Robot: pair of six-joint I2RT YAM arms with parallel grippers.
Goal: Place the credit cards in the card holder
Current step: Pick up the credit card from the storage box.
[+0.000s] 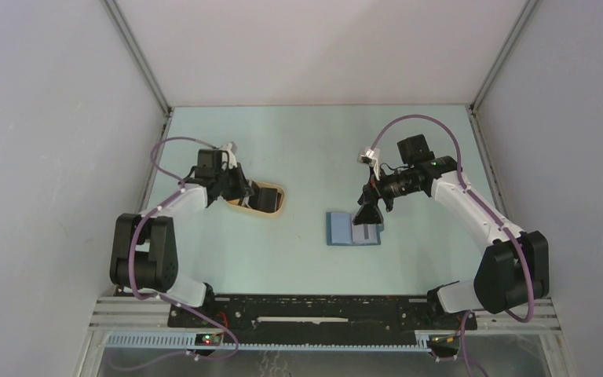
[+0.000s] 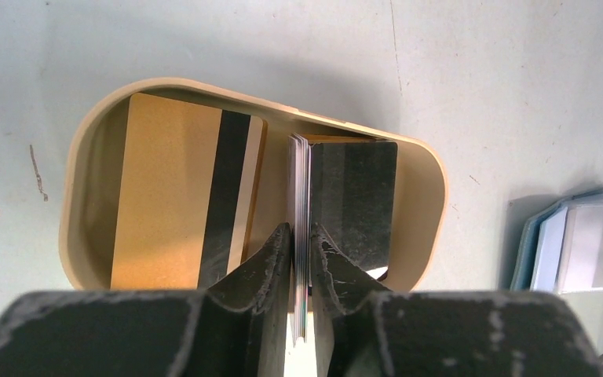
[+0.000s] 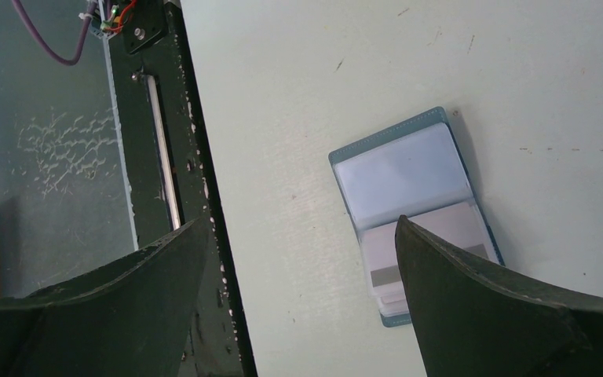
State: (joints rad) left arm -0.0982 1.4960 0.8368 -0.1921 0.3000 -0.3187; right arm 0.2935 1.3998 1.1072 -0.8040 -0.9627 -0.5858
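Hidden parts first. In the left wrist view the near end of the thin pale-edged plastic card (image 2: 300, 181) vanishes between the dark jaws. Seen edge-on, it may be one card or several pressed together (I cannot tell which). In the right wrist view one black finger (image 3: 479, 306) covers the near corner of the small teal-blue fold-over card holder (image 3: 408, 169). The pale cards with a grey stripe (image 3: 428, 232) sitting in its nearer half are partly cut off behind that finger. From above, the left gripper (image 1: 245, 192) blocks much of the tan oval plastic tray (image 1: 276, 206).

A black metal rail (image 1: 322, 310) runs along the near edge, with both arm bases on it. Beyond it lies the pale mint-green tabletop (image 1: 306, 141), scuffed and speckled up close. Plain white walls (image 1: 298, 47) close in the sides and back, with aluminium corner posts (image 1: 137, 55).

The right gripper (image 3: 301, 222) stands spread wide with nothing in it, hovering over the card holder. The holder lies open and flat on the table right of centre, its paler blue inside facing up. A little farther back and well apart to the left, the left gripper is clenched on the thin card, which stands on edge within the tray's rim. That card sits between a gold card with a black stripe (image 2: 165, 204) on the tray's left side and a dark grey card (image 2: 357, 196) on its right.
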